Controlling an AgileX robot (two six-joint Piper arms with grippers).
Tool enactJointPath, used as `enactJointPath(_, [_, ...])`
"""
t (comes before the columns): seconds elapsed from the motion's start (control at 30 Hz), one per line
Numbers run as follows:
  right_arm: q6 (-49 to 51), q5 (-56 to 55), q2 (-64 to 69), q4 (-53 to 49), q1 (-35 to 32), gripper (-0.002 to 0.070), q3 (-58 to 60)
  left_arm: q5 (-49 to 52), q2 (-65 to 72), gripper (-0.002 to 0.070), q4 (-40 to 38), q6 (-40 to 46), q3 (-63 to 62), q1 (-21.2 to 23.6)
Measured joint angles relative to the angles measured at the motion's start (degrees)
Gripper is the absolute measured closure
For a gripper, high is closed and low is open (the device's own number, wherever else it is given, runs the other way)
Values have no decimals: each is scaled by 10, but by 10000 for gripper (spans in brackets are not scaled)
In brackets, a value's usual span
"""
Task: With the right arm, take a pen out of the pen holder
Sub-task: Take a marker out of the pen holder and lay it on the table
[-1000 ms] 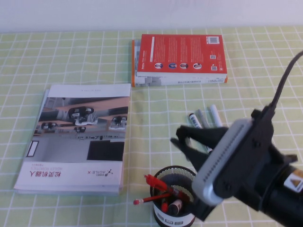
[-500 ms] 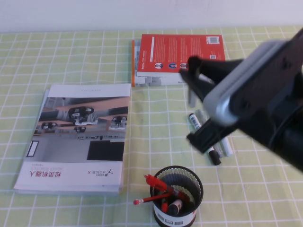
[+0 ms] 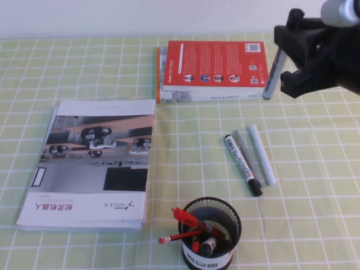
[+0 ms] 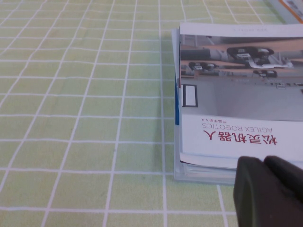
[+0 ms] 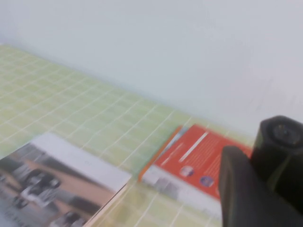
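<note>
The black mesh pen holder (image 3: 208,234) stands at the near edge of the table with red pens (image 3: 191,220) and another pen in it. My right gripper (image 3: 284,61) hangs high at the far right, beside the red book (image 3: 214,63), shut on a grey pen (image 3: 270,79) that points down and sits clear of the holder. In the right wrist view the gripper (image 5: 258,163) is a dark mass over that red book (image 5: 189,156). My left gripper (image 4: 263,163) is shut and empty at the near corner of the magazine stack (image 4: 236,94); the high view does not show it.
Three pens, one black-capped marker (image 3: 243,164) and two grey ones (image 3: 262,154), lie side by side right of centre. A magazine stack (image 3: 95,163) lies at the left. The red book tops a small pile at the back, on a green checked cloth (image 3: 315,185).
The right arm has lifted from over the pen holder and swung away to the far right, carrying the grey pen. The holder and the pens on the cloth have not moved.
</note>
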Motion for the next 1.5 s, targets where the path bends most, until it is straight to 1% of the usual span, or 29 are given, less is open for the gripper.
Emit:
enactJointPath(0.17, [2,64,36,35,-41,577,-7,0,0,680,0,0,0,0])
enactJointPath(0.3, [11,79,62,44,-62,577,-7,0,0,680,0,0,0,0])
enactJointPath(0.53, [63,102,91,37,-84,577,-14,0,0,680,0,0,0,0])
enactJointPath(0.63, [132,122,110,-18,-89,577,-21,0,0,680,0,0,0,0])
enactJointPath(0.73, [242,162,133,-119,-95,577,-27,0,0,680,0,0,0,0])
enactJointPath(0.9, [467,304,176,-315,-124,577,-51,0,0,680,0,0,0,0])
enactJointPath(0.97, [534,358,185,-375,-134,577,-64,0,0,680,0,0,0,0])
enactJointPath(1.03, [578,394,189,-412,-136,577,-79,0,0,680,0,0,0,0])
enactJointPath(1.23, [644,469,209,-461,-136,577,-158,0,0,680,0,0,0,0])
enactJointPath(1.37, [684,537,262,-517,-136,577,-232,0,0,680,0,0,0,0])
enactJointPath(1.5, [693,570,324,-536,-123,577,-304,0,0,680,0,0,0,0])
